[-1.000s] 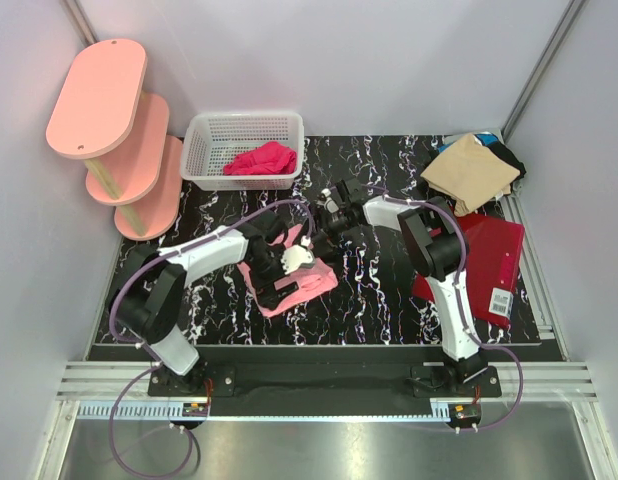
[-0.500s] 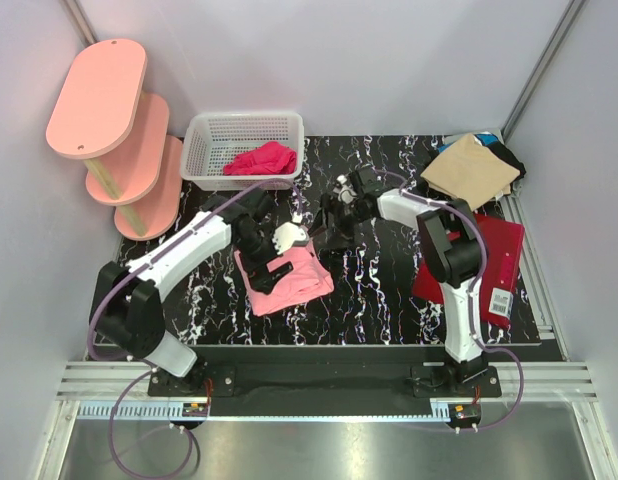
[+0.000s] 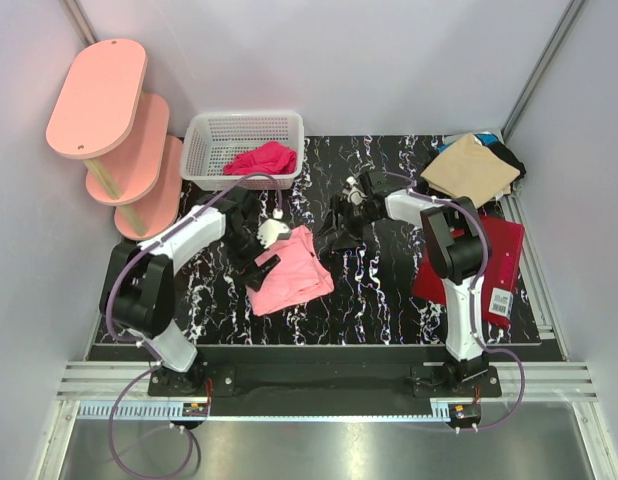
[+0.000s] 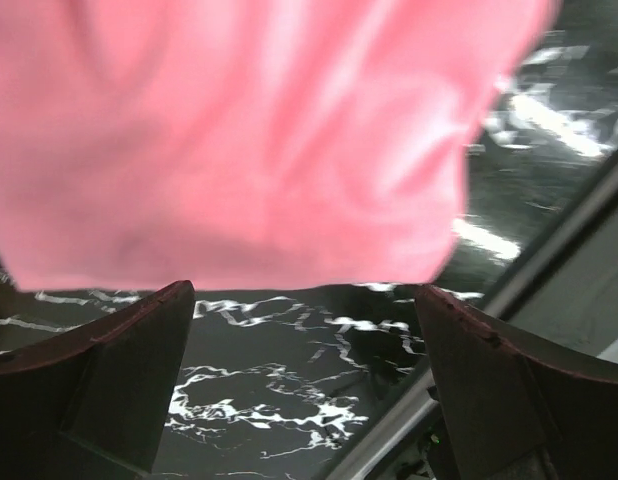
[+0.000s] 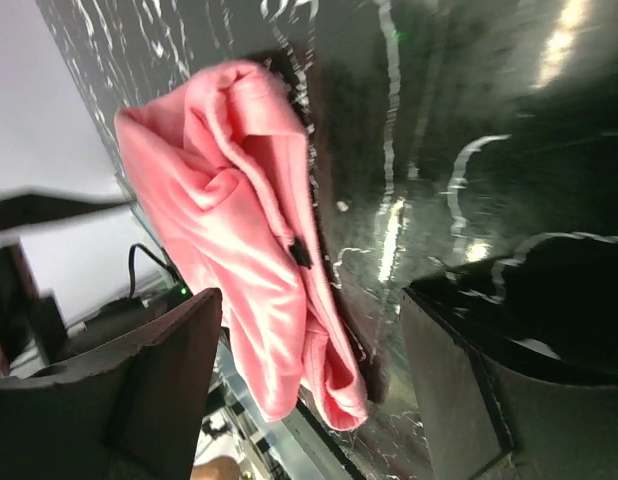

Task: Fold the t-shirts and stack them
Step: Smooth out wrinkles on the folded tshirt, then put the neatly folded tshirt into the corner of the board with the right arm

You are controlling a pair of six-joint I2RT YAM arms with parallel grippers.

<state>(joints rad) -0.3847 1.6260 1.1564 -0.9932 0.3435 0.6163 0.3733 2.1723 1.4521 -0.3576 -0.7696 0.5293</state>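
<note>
Since the salmon-pink t-shirt [image 3: 289, 272] lies as a loosely folded bundle left of centre in the overhead view, on the marbled table [image 3: 379, 295], your job now looks like squaring it up and carrying it to the pile. Both tools are free. The left gripper [image 3: 266, 243] hangs at the bundle's upper left edge with its jaws spread wide and nothing between them. The right gripper [image 3: 339, 228] sits just off the upper right corner, jaws likewise apart and empty. The right wrist view shows ridges and a rumpled hem, so I would have you press those flat first. Then take opposite edges, pinching all layers together rather than the top one alone, and lift evenly so the fold does not spill. The tan t-shirt [image 3: 471, 170] and the flat dark red object lie at the right of the frame, well apart from the bundle; that seems the place to stack.
</note>
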